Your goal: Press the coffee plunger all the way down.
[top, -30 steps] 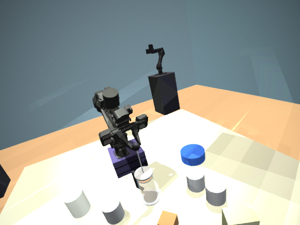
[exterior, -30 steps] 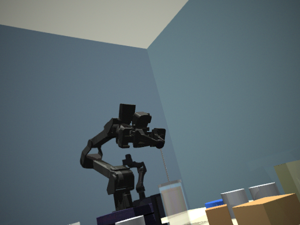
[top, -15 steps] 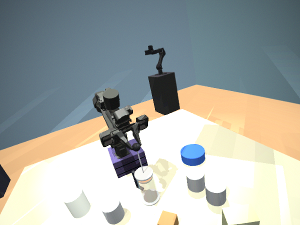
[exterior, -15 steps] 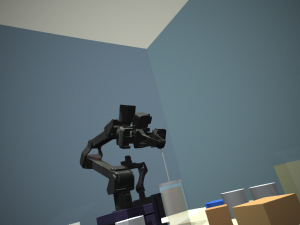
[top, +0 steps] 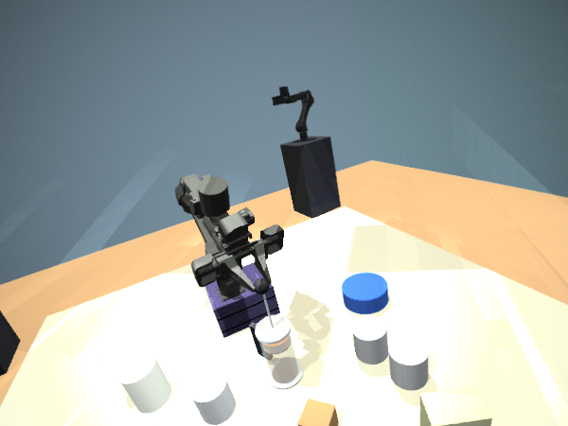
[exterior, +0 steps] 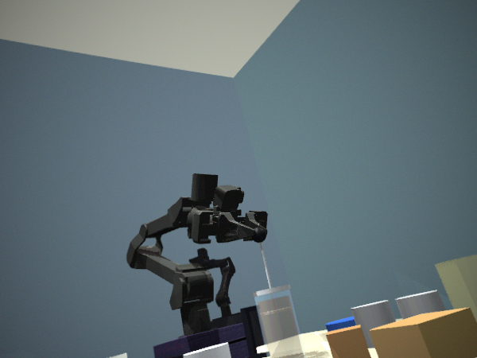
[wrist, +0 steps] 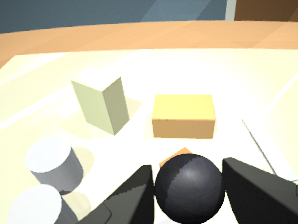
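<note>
The coffee press (top: 284, 364) (exterior: 278, 322) is a clear glass cylinder with a pale lid, standing upright on the table, its dark handle (top: 258, 342) toward the arm's base. A thin rod (top: 269, 310) (exterior: 265, 266) rises well above the lid to a round black knob (top: 260, 285) (exterior: 259, 235) (wrist: 189, 188). My gripper (top: 259, 283) (exterior: 258, 234) (wrist: 187, 171) is shut on the knob, one finger on either side of it, and reaches it roughly level from the arm's side. The press's body is hidden below the knob in the wrist view.
Grey cylinders (top: 371, 346) (top: 409, 369) and a blue disc (top: 364, 293) stand right of the press. Two pale cylinders (top: 148, 385) (top: 215, 402) stand to its left. An orange block (top: 317, 414), a tan box (wrist: 183, 115) and a pale green block (wrist: 102, 105) lie beyond it.
</note>
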`<act>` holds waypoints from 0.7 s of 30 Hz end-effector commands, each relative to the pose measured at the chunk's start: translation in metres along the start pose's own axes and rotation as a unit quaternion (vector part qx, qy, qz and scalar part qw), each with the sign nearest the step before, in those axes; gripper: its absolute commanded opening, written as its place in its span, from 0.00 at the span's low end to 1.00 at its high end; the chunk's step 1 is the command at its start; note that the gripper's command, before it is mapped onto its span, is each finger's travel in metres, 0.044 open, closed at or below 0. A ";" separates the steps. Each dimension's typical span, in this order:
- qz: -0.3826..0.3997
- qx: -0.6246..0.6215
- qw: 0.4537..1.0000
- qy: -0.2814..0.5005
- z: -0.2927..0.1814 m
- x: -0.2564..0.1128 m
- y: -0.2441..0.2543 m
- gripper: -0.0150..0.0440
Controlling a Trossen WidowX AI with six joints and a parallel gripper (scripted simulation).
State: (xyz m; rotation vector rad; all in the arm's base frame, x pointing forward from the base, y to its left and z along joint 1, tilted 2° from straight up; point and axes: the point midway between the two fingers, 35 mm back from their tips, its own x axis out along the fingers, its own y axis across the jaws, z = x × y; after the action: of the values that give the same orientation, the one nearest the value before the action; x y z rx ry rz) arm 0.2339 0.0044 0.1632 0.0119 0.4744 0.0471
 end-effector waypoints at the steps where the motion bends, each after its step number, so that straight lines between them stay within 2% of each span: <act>1: -0.002 0.003 1.000 0.023 -0.020 0.008 0.000 0.45; 21: -0.002 0.004 1.000 0.023 -0.047 0.027 0.000 0.45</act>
State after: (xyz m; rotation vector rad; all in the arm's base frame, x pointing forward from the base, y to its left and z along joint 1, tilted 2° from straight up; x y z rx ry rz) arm 0.2411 0.0056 0.1339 0.0113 0.4556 0.0472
